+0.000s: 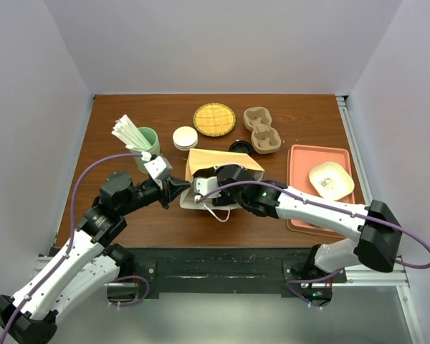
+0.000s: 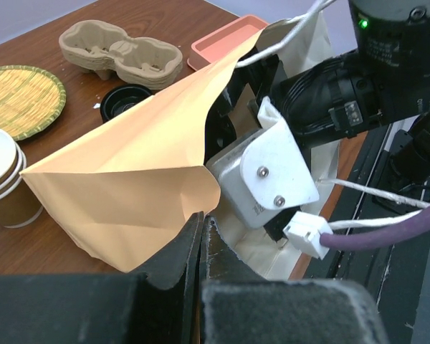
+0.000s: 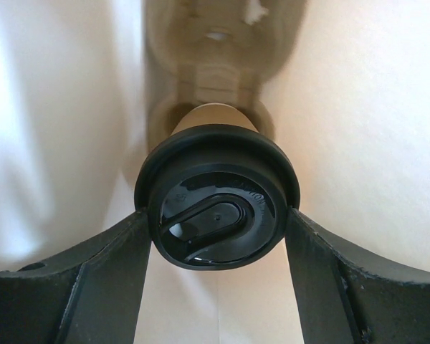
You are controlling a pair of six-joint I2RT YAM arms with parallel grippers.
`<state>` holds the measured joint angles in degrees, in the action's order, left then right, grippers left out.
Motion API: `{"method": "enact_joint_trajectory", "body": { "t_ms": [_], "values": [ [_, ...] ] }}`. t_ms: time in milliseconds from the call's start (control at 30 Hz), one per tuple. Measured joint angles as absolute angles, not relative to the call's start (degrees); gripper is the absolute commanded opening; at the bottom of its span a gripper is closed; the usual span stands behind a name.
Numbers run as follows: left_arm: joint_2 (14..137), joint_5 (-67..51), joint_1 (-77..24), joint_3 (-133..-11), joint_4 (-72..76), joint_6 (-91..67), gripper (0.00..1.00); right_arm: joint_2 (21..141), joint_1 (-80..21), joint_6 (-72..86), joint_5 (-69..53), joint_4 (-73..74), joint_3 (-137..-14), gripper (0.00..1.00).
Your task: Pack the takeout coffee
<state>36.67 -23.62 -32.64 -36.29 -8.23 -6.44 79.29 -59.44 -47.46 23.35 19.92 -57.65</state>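
Centre-left in the overhead view, my left gripper [image 1: 178,188] is clenched on the rim of the paper bag [image 1: 229,161]. My right gripper [image 3: 218,218], reaching in from the right, grasps the takeout coffee [image 3: 216,193] at its lid. The cup's long axis points straight ahead of my fingers, deeper into the bag.

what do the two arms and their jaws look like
The left arm and right arm have white shells and black joints, each trailing a purple cable. Jaws are matte black. A green light glows on the right wrist, near a pale grey bracket.
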Motion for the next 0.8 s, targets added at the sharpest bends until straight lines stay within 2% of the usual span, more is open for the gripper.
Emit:
{"method": "enact_joint_trajectory", "body": {
  "t_ms": [333, 533, 800],
  "values": [
    [36.67, -23.66, -32.64, -36.29, -8.19, -6.44, 0.00, 75.68, -58.33, -47.33, 22.61, 23.99, -57.08, 0.32],
    [36.69, -23.70, -32.64, -36.29, -8.01, -6.44, 0.00, 75.72, -58.08, -46.94, 18.39, 26.92, -57.08, 0.31],
    [36.71, -23.75, -32.64, -36.29, -8.05, -6.44, 0.00, 77.36, -58.06, -47.29, 18.57, 25.78, -57.08, 0.30]
  ]
}}
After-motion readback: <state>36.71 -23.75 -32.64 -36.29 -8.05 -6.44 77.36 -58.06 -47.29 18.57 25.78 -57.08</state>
